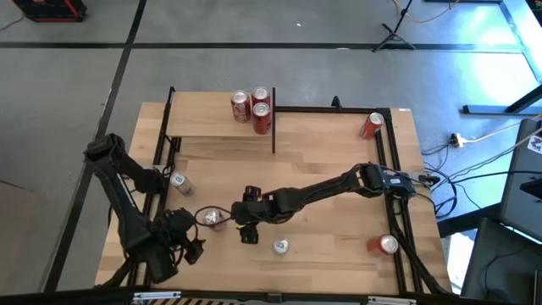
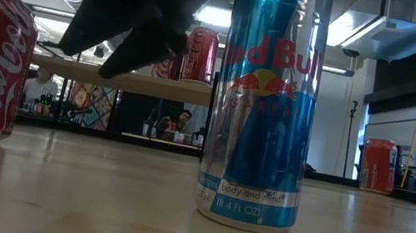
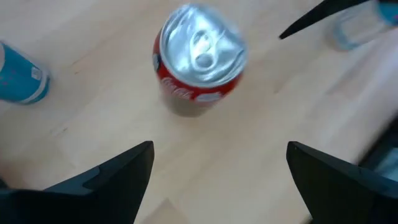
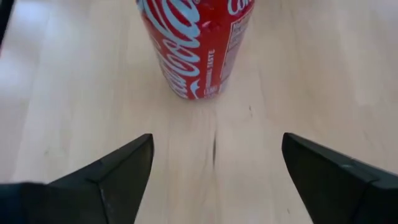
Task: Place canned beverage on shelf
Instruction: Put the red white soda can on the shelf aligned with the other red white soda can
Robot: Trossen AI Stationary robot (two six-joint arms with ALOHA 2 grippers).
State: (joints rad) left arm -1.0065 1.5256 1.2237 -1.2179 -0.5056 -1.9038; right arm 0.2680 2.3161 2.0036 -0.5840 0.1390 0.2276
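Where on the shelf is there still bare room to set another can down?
The shelf is bare from its left edge to the three red cans, which crowd its right end. On the table, both open claws, left and right, close in on the Coke can at front centre.

Cut-off cans, blurred shapes and a masked shelf

In the right wrist view the red cola can (image 4: pixel 198 46) ahead of the right gripper (image 4: pixel 214 168) loses its top to the picture's edge. In the left wrist view, ahead of the left gripper (image 3: pixel 217 171), the can's silver lid (image 3: pixel 202 46) is smeared by blur; a blue can (image 3: pixel 22 81) to one side is cut by the edge, and a pale blurred thing (image 3: pixel 354 31) beyond cannot be identified. In the low view a dark arm (image 2: pixel 137 11) is cropped above and covers part of the shelf (image 2: pixel 154 85); the tall blue can (image 2: pixel 266 101) also loses its top.
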